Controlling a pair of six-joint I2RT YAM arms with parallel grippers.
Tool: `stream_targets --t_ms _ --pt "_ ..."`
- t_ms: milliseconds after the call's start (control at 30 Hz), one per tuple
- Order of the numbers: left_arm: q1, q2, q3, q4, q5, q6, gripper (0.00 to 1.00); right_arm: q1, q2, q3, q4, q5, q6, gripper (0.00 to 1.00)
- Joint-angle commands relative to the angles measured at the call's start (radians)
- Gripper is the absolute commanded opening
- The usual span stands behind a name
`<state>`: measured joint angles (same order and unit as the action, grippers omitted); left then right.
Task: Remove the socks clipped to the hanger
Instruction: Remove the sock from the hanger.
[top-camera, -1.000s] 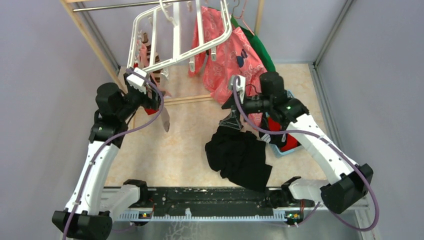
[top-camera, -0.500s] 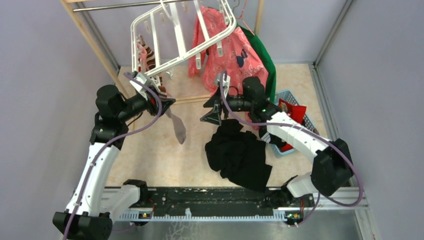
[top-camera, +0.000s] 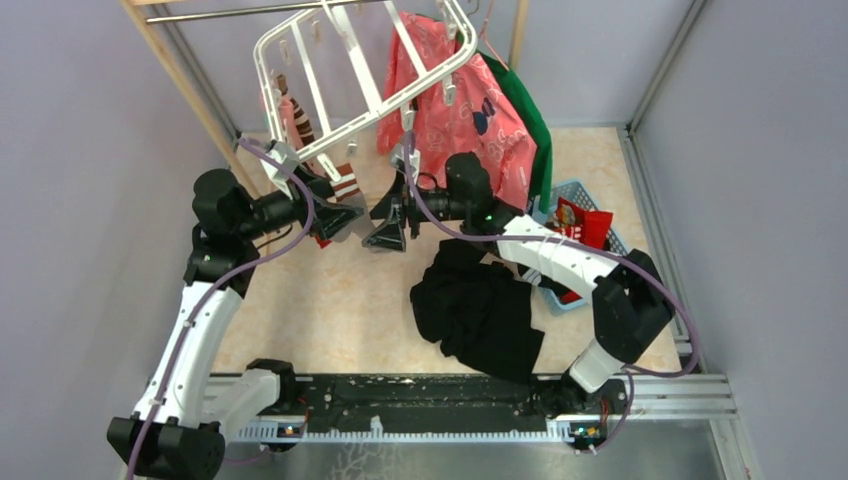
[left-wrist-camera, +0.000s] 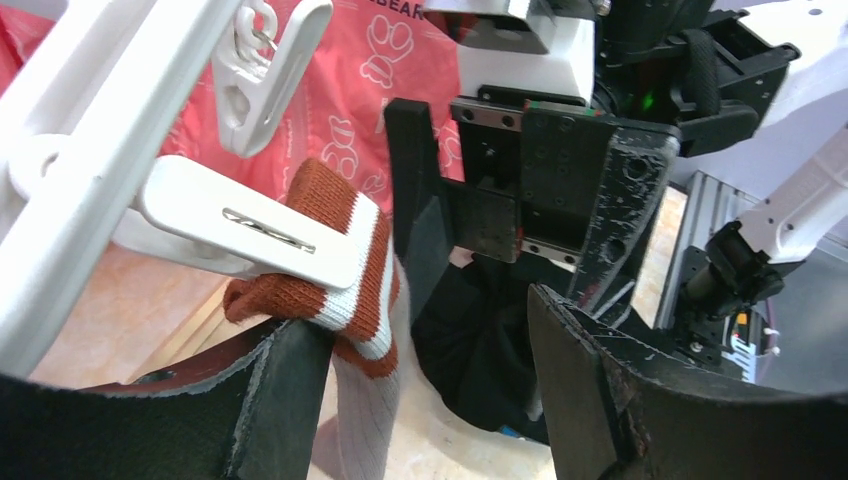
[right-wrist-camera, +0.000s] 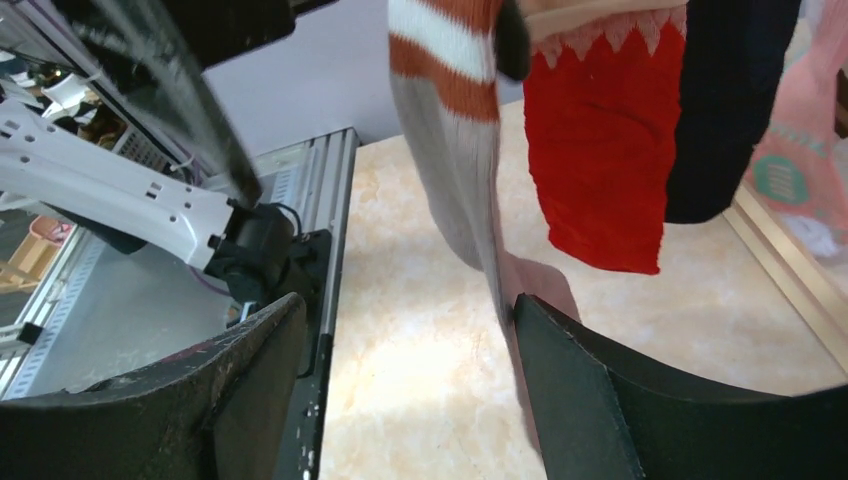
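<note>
The white hanger (top-camera: 340, 70) hangs tilted from the rail at the back. One of its clips (left-wrist-camera: 250, 225) holds a grey sock with a rust and white striped cuff (left-wrist-camera: 345, 280). My left gripper (left-wrist-camera: 430, 400) is open around this sock, whose cuff rests against the left finger (left-wrist-camera: 275, 400). My right gripper (right-wrist-camera: 410, 390) is open too, facing the left one from a hand's width away (top-camera: 385, 232). The grey sock (right-wrist-camera: 450, 150) hangs by its right finger (right-wrist-camera: 600, 400). Behind hang a red sock (right-wrist-camera: 595, 150) and a dark navy sock (right-wrist-camera: 720, 110).
A black cloth heap (top-camera: 480, 310) lies on the floor by the right arm. A blue basket (top-camera: 585, 215) with red items stands at the right. The pink shirt (top-camera: 470, 110) and a green garment (top-camera: 525, 100) hang behind. A wooden post (top-camera: 190, 90) stands at the left.
The right arm has swung left from the basket to face the left gripper. The left gripper has shifted right under the hanger, and the hanger has turned a little.
</note>
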<state>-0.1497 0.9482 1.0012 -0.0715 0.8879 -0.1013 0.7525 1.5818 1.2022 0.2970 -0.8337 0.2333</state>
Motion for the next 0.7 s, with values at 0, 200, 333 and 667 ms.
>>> stream_targets --t_ms 0,200,333,667 --pt "0.004 0.008 -0.025 0.064 0.078 -0.042 0.75 0.01 0.039 0.106 0.012 0.023 0.012 0.76" --pt "0.004 0.004 -0.057 0.123 0.126 -0.07 0.72 0.009 0.121 0.209 -0.022 -0.004 -0.006 0.64" --pt "0.007 -0.009 -0.08 0.152 0.145 -0.093 0.72 0.01 0.148 0.227 0.013 -0.062 0.024 0.45" --pt "0.038 -0.054 -0.084 0.078 0.0 -0.038 0.81 0.01 0.08 0.161 0.075 -0.13 0.074 0.0"
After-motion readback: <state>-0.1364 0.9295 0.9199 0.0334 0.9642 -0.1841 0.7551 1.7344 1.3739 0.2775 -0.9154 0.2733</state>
